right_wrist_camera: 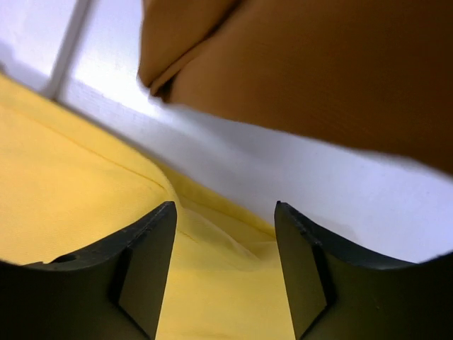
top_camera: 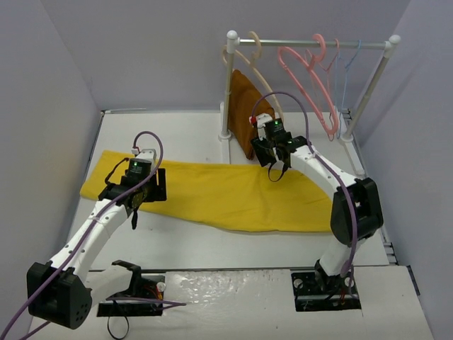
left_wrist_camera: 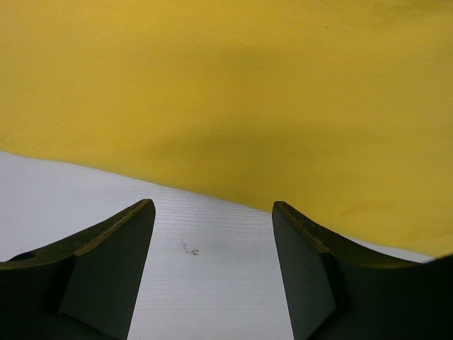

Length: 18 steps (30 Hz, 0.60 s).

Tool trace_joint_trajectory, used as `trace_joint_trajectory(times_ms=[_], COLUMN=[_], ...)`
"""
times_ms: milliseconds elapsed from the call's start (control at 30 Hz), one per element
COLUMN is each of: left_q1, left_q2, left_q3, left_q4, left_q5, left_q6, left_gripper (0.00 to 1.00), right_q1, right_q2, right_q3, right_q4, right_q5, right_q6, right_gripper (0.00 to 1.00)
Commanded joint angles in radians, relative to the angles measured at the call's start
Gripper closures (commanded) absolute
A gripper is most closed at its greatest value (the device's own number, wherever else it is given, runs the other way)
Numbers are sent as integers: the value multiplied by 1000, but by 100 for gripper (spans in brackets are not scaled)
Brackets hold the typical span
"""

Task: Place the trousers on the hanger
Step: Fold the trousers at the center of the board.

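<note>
Your left claw (left_wrist_camera: 212, 212) is hovering released, fingers standing apart with nothing between them, just off the near hem of the trousers (top_camera: 226, 195). You are looking down at bare worktop (left_wrist_camera: 71, 191) between the fingers, with the yellow cloth beginning right beyond their tips. That placement is reading as a set-up for pinching the edge, not the middle of the fabric.

Your right claw (right_wrist_camera: 225, 212) is likewise released, gripping nothing, and moving quickly well above the far edge of the trousers, where a small ridge of cloth is showing between its fingers. The rust-brown cloth (right_wrist_camera: 318, 71) is sitting just beyond, apart from the yellow by a strip of worktop, so you are working close to the wrong garment there.

The trousers are lying flat and stretched across the worktop from left to right, well short of the hanger (top_camera: 309, 79), which is hanging on the rail (top_camera: 297, 43) at the back right beside its pink twin. In my judgement you are holding one arm at each long side so the cloth can be gathered evenly, and the task is barely getting started.
</note>
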Motion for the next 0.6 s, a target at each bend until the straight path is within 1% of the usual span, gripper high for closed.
trace_joint_trajectory(times_ms=[0, 67, 167, 333, 400, 567], left_q1=[2, 2, 2, 2, 2, 2], left_q2=[-11, -11, -9, -8, -12, -19], left_q3=[39, 39, 39, 40, 38, 33], left_q4=[19, 20, 21, 21, 18, 17], left_q5=[-24, -19, -12, -14, -18, -24], left_q6=[13, 12, 10, 9, 9, 12], left_gripper=[36, 36, 36, 36, 36, 36], right_q1=[-2, -2, -4, -4, -8, -39], right_q2=[-226, -297, -346, -298, -260, -135], right_q3=[-114, -201, -322, -371, -379, -392], right_q4=[92, 135, 184, 272, 309, 421], right_q5=[122, 142, 131, 81, 89, 111], right_q6=[180, 238, 314, 373, 391, 423], right_gripper=[44, 44, 49, 59, 73, 89])
